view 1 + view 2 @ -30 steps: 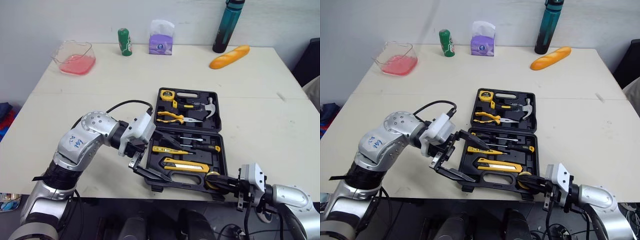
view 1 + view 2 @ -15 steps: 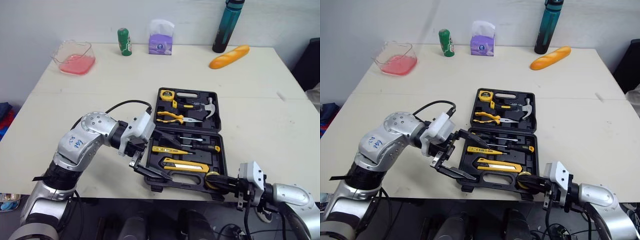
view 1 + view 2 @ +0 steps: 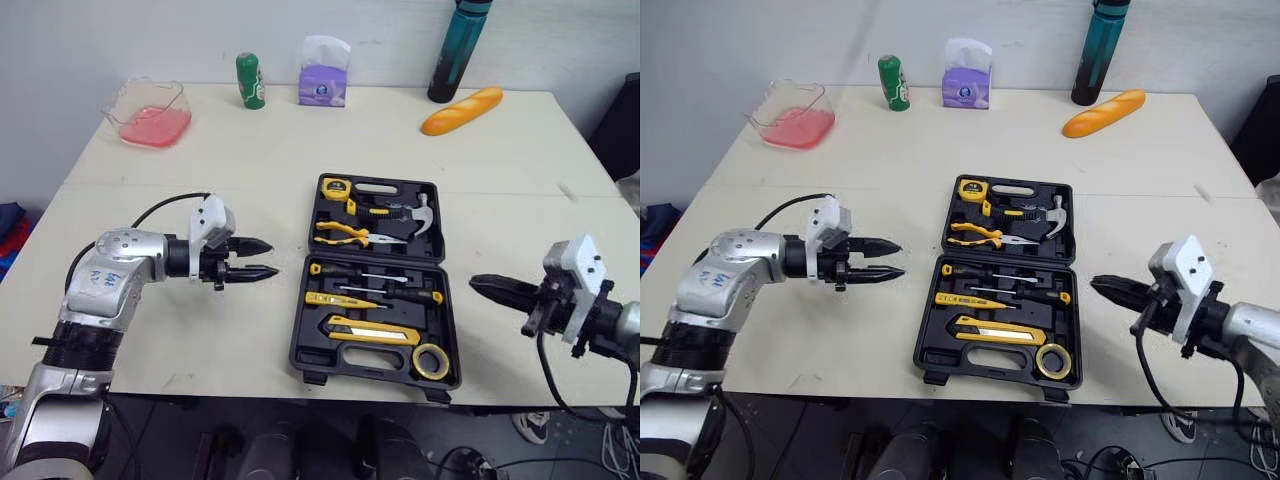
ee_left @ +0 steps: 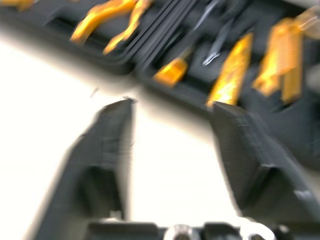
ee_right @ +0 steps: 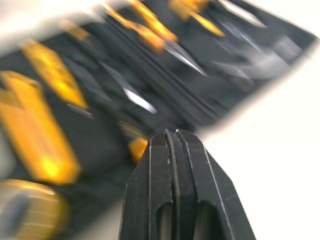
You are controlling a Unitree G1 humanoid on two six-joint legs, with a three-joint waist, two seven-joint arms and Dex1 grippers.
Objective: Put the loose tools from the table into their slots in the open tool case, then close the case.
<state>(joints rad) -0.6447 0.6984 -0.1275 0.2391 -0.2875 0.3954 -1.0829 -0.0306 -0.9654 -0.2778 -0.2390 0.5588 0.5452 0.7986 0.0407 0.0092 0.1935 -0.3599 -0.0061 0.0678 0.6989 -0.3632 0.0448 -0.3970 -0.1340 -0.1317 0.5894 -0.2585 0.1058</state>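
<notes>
Tool case (image 3: 303, 330): open, slots look full
Handling: rigid shell, likely heavy; lift far half by far handle (image 3: 374, 189)
Left pincer (image 3: 273, 257): wide, empty
Right pincer (image 3: 478, 286): closed, empty

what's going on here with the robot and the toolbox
A humanoid robot is working at a black plastic tool case, which lies open on the pale table. Yellow-handled pliers, a silver-headed hammer and a yellow utility knife sit in its slots. The left gripper hovers open beside the case's left side; the right gripper is shut, off its right side. Neither holds anything, and the case is not yet closed.
</notes>
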